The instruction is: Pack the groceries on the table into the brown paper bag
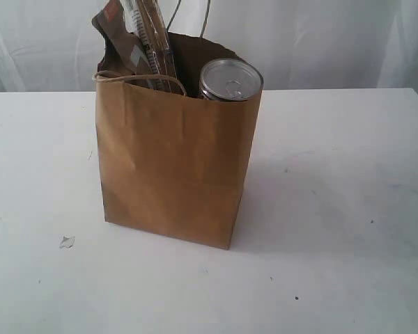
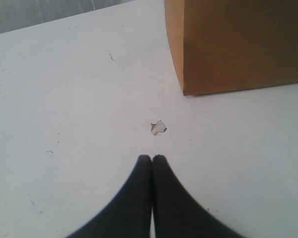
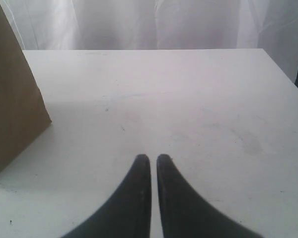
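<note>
The brown paper bag (image 1: pixel 174 167) stands upright on the white table (image 1: pixel 348 209). Out of its open top poke the brown orange-labelled pouch (image 1: pixel 117 35), the spaghetti packet (image 1: pixel 153 45) and a round tin can with a shiny lid (image 1: pixel 230 80). The other groceries are hidden or out of view. Neither gripper shows in the exterior view. In the left wrist view my left gripper (image 2: pixel 152 158) is shut on nothing, low over the table and short of the bag's corner (image 2: pixel 238 44). My right gripper (image 3: pixel 153 157) is shut and empty, with the bag's side (image 3: pixel 12 109) off to one side.
A small torn scrap (image 1: pixel 67 241) lies on the table near the bag's front left corner, just ahead of the left fingertips (image 2: pixel 159 128). A white curtain (image 1: pixel 320 42) hangs behind the table's far edge.
</note>
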